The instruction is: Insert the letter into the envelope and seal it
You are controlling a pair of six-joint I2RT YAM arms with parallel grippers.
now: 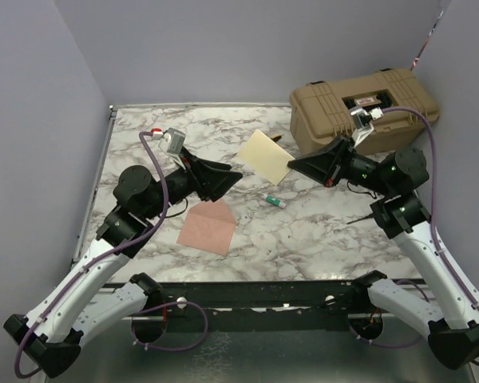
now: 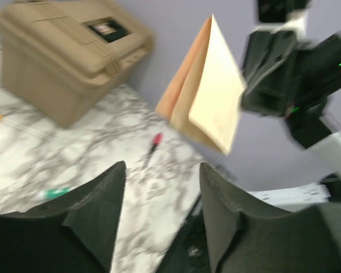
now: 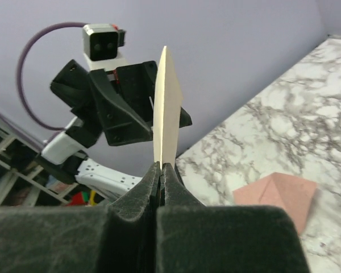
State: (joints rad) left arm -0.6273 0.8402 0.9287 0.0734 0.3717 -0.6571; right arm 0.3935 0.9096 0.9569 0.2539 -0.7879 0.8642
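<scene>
The cream-tan paper letter [image 1: 265, 155] hangs in mid-air between the arms, pinched at one edge by the closed right fingers [image 3: 139, 196]. The left fingers [image 2: 102, 199] stand apart, empty. The salmon-pink paper envelope [image 1: 207, 226] lies below on the marbled surface [image 1: 319, 231]. So thin an edge hold could let the sheet twist or slip before it reaches the envelope.

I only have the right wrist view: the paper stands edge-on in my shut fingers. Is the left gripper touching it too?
Observer: No. The left gripper is open and clear of the letter; only the right gripper pinches it.
Operator: Is it a single flat sheet?
Observer: It is folded. The left wrist view shows two leaves joined along one edge.
Operator: Anything loose on the table that I can't see?
Observer: A green-capped tube lies to the right of the envelope, apart from it.
</scene>
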